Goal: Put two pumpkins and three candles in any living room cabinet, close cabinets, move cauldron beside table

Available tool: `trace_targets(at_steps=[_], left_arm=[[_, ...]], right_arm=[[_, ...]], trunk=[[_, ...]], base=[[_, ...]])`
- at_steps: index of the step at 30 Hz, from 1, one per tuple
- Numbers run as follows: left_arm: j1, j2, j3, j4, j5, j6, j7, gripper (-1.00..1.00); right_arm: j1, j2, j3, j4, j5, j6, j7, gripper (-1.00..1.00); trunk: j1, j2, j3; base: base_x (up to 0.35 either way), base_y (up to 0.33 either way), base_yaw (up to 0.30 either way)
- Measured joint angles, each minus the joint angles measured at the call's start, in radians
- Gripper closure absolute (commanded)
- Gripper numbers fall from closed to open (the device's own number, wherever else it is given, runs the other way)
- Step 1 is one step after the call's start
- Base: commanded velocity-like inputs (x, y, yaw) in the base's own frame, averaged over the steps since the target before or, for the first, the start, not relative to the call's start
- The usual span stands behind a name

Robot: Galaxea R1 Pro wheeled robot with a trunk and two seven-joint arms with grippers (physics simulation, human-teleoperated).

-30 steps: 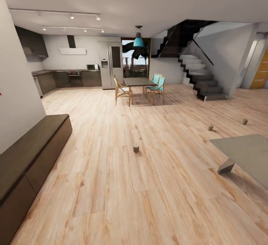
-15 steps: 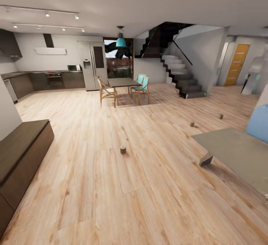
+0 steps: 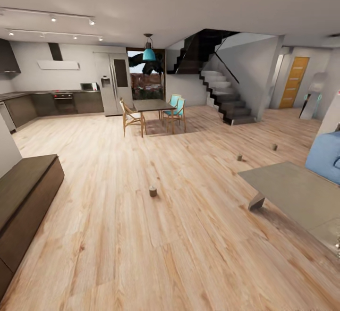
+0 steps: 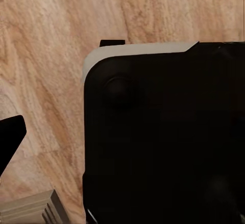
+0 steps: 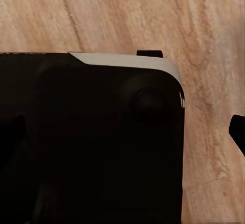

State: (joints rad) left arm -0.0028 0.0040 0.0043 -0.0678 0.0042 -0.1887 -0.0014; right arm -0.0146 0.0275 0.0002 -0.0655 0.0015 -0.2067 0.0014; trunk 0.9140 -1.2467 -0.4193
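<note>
Standing on floor (image 3: 141, 235): three candles (image 3: 152, 191); cabinet (image 3: 23, 197) left, table (image 3: 293, 193) right.

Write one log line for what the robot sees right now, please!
phase: on the way | candles: three on floor, nearest, two farther | cabinet: at left, closed | table: at right | grippers: cannot tell

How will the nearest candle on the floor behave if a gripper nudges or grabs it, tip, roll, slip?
The nearest candle stands upright on the wood floor as a short, stubby cylinder, so it probably slides rather than tips when nudged. If knocked over, its round side would likely let it roll on the smooth planks. It looks rigid and small, probably light; a grip should centre on it.
</note>
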Motion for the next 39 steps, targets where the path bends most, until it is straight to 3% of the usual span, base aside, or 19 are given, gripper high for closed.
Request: trace_targets(at_steps=[19, 28, 39], left_arm=[[0.000, 0.000, 0.000, 0.000, 0.000, 0.000, 0.000, -1.00], [0.000, 0.000, 0.000, 0.000, 0.000, 0.000, 0.000, -1.00], [0.000, -0.003, -0.002, 0.000, 0.000, 0.001, 0.000, -1.00]], right_arm=[[0.000, 0.000, 0.000, 0.000, 0.000, 0.000, 0.000, -1.00], [0.000, 0.000, 0.001, 0.000, 0.000, 0.000, 0.000, -1.00], [0.000, 0.002, 0.003, -0.001, 0.000, -0.001, 0.000, -1.00]], trunk=[[-0.073, 0.133, 0.060], [-0.107, 0.196, 0.088], [-0.108, 0.196, 0.088]], base=[[0.000, 0.000, -0.266], [0.000, 0.000, -0.068], [0.032, 0.021, -0.001]])
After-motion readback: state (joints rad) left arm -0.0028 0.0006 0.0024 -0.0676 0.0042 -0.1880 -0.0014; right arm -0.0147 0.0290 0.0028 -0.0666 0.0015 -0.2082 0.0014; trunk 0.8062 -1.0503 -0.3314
